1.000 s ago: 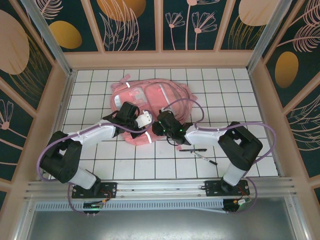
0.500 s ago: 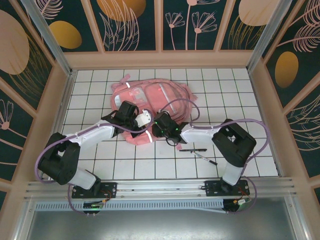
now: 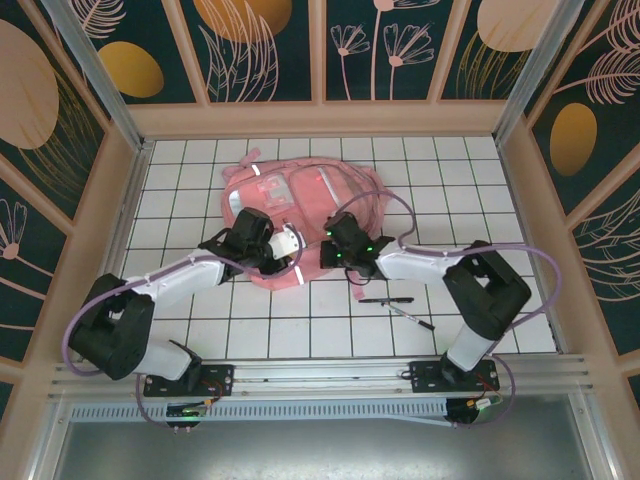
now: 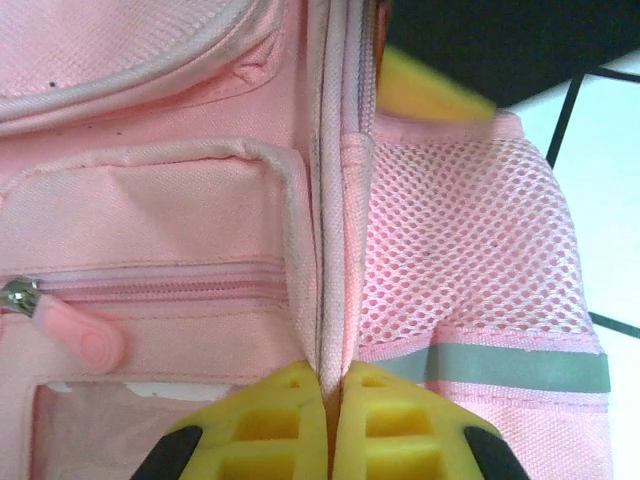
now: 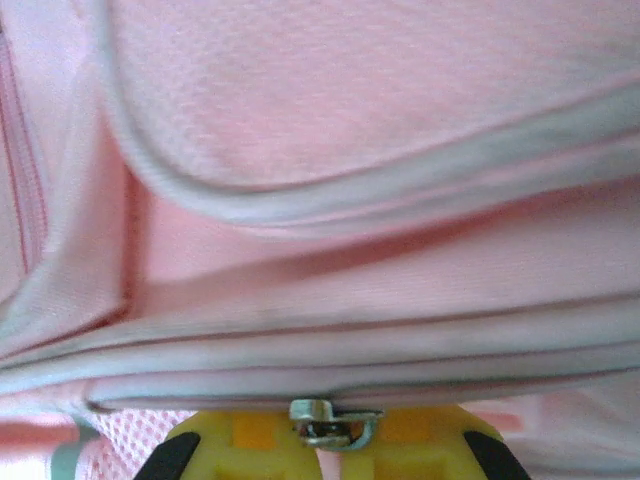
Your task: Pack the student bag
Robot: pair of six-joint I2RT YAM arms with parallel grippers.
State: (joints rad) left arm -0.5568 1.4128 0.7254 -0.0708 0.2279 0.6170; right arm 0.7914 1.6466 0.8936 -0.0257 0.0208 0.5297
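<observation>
Backpack, pink: lies flat mid-worktop, on white tiles.
Left hand: fingers pinched together on a backpack seam, beside the mesh side pocket.
Right hand: closed on a metal zipper pull at the backpack's edge.
Black pen: on the worktop, near the right arm.

A tiled tabletop boxed in by patterned walls

The white table carries a dark grid. Teal wall panels with peach and gold leaf and flower motifs rise on three sides, set in pale wooden framing, with metal posts at the far corners. An aluminium rail runs along the near edge.
</observation>
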